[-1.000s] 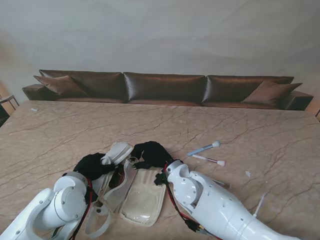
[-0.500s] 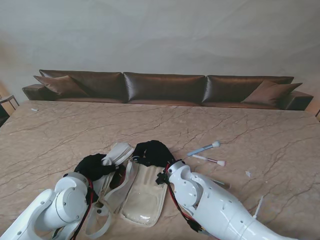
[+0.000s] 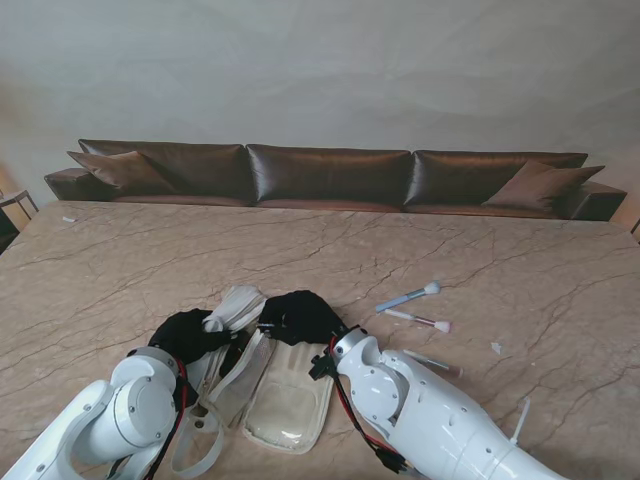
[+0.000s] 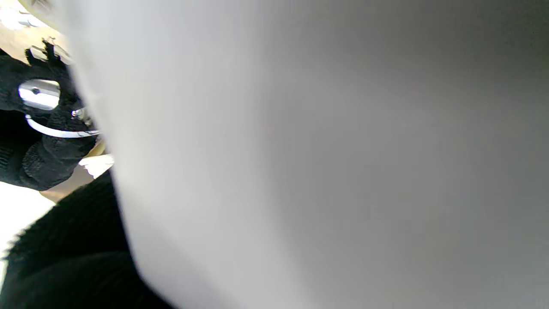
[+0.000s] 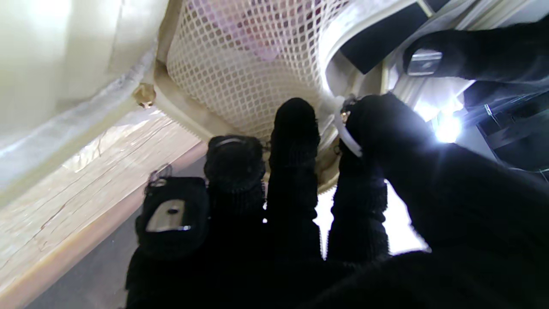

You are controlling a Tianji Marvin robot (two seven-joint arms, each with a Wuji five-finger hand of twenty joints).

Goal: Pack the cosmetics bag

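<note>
Your cosmetics bag lay opened flat on the marble surface close in front of you, between both arms. It looked soft and light, a floppy cream pouch with a clear panel, so it would likely sag and slide if lifted by one edge; the stiffer zip rim seemed the better place to hold.

Your right hand was clenched on the bag's far edge: in the right wrist view its fingers pinched the rim beside a mesh pocket. Something pinkish showed through that mesh, too blurred to name.

Your left hand rested against a pale flap of the bag; whether it truly gripped it, I could not tell, since the left wrist view was blocked by a blank pale sheet.

Three brushes lay to the right, well apart from the bag, not yet packed.
</note>
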